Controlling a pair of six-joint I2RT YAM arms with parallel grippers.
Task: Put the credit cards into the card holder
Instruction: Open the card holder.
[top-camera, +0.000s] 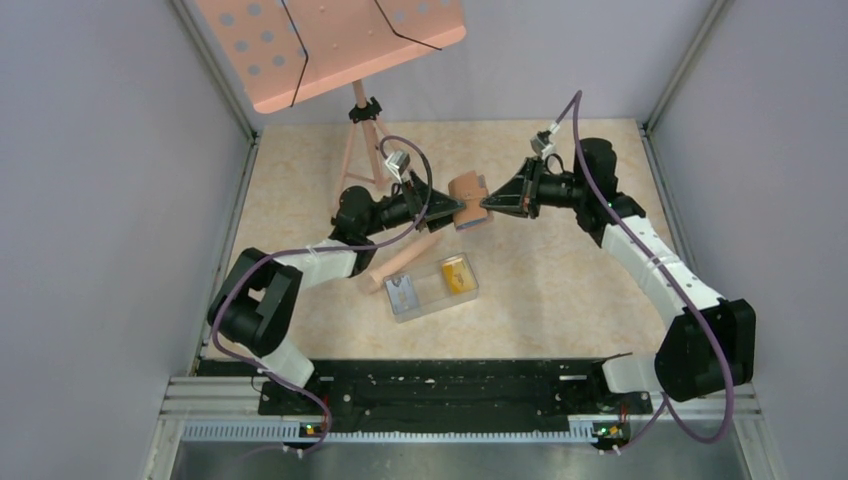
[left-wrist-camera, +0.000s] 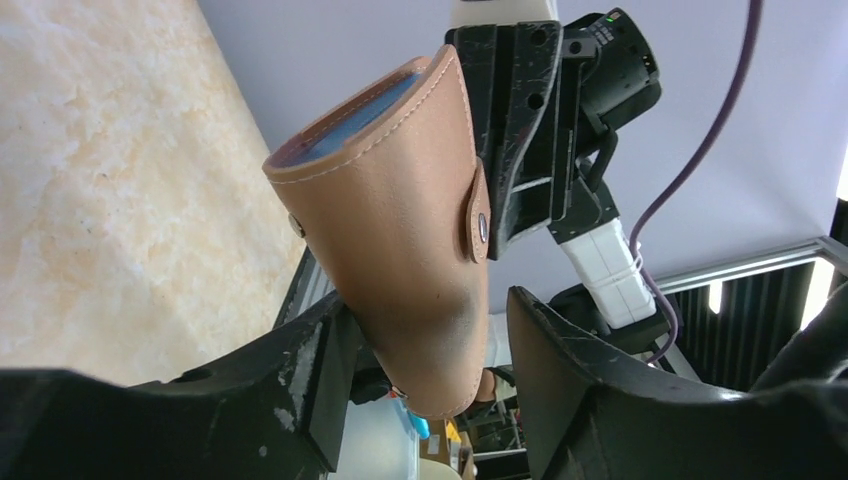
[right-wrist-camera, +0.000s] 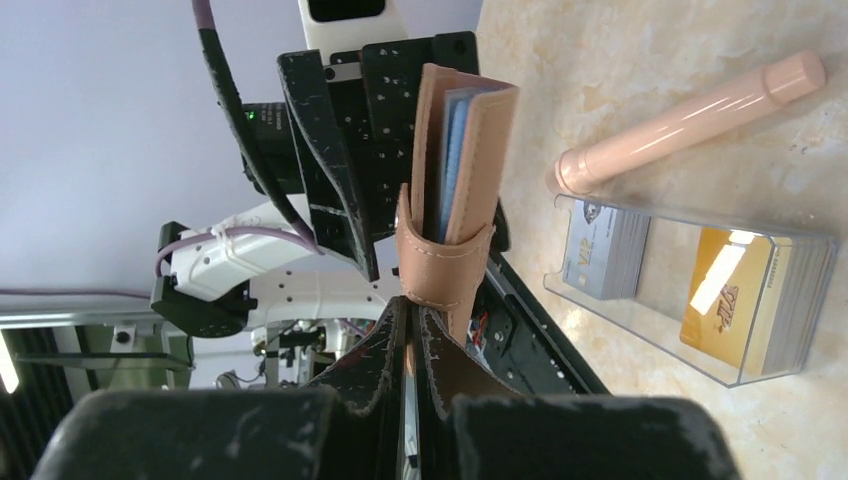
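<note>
A brown leather card holder (top-camera: 468, 200) hangs in the air between both arms. My right gripper (right-wrist-camera: 413, 315) is shut on its strap end, seen from above at the right gripper (top-camera: 485, 203). My left gripper (left-wrist-camera: 430, 330) is open, its jaws straddling the holder's (left-wrist-camera: 400, 230) rounded end; the left finger touches it and a gap shows at the right finger. A blue card (right-wrist-camera: 455, 160) sits in the holder's open mouth. More credit cards lie in a clear tray (top-camera: 440, 305): a pale grey-blue stack (top-camera: 402, 293) and a yellow stack (top-camera: 456, 275).
A pink cylinder (top-camera: 400, 262) lies on the table beside the tray, under the left arm. A pink perforated board (top-camera: 330, 40) on a tripod (top-camera: 360, 140) stands at the back left. Grey walls close in both sides.
</note>
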